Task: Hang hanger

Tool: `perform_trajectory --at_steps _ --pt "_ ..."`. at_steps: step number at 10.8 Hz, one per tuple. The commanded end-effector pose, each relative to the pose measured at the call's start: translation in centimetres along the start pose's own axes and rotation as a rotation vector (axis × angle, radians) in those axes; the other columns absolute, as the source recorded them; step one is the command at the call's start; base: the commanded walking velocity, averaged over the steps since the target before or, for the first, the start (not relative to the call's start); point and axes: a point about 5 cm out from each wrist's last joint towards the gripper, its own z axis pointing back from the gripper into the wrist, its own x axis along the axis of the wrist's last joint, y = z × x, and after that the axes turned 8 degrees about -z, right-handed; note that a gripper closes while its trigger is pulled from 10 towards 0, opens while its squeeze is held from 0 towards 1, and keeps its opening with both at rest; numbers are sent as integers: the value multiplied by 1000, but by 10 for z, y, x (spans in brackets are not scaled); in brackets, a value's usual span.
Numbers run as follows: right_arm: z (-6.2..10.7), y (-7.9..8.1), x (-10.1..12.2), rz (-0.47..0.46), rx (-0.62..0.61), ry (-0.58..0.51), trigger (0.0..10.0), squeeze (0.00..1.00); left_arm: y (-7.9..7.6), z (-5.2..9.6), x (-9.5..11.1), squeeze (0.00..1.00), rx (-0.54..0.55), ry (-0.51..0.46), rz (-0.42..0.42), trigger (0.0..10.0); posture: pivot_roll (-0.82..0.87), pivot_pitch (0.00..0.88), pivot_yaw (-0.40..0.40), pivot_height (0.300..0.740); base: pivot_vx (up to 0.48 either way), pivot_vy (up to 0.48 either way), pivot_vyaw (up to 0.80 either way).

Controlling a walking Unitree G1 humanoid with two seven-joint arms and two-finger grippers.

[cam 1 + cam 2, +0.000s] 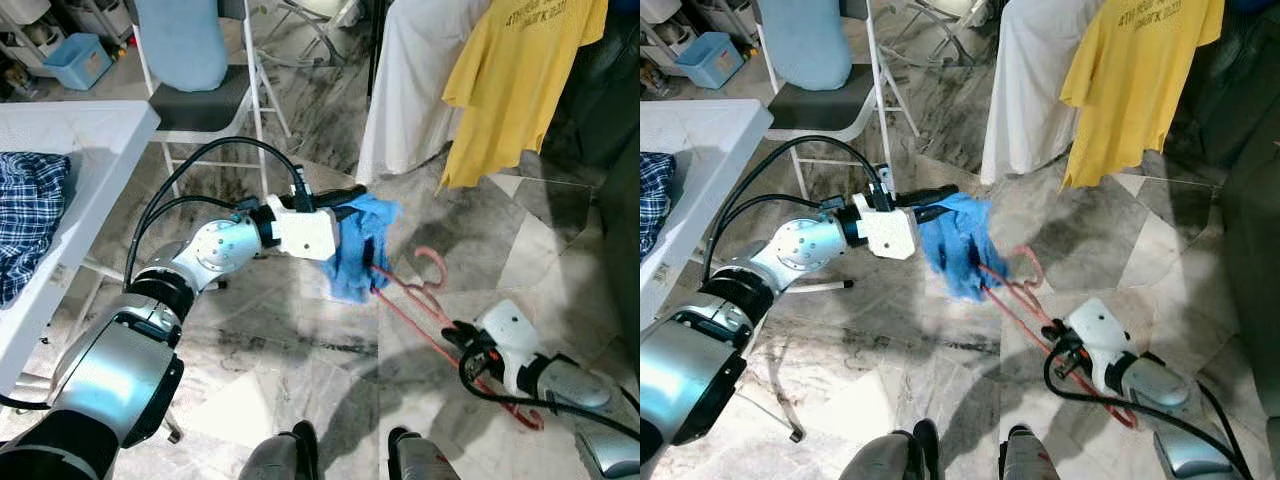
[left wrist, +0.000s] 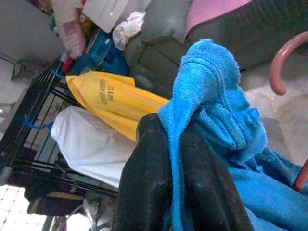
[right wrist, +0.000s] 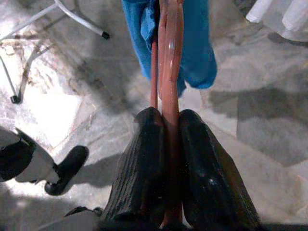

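Right gripper [image 3: 163, 159] clamps the thin red plastic hanger [image 1: 420, 300] in mid-air, well above the floor. Left gripper [image 2: 175, 163] pinches the blue terry towel [image 1: 358, 245] draped on it, likely steadying. Beyond: yellow T-shirt [image 1: 520, 80] hanging, probable rack.
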Motion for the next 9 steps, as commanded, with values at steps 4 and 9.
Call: perform_trajectory --at_steps 4,9 --pt "-5 11 -26 -44 17 93 10000 0 5 0 1 0 75 -9 53 10000 -184 255 192 740 0 0 0" --pt "-15 -51 12 -453 -439 -299 10000 0 -40 -23 40 0 40 -222 260 10000 -179 250 195 740 0 0 0"
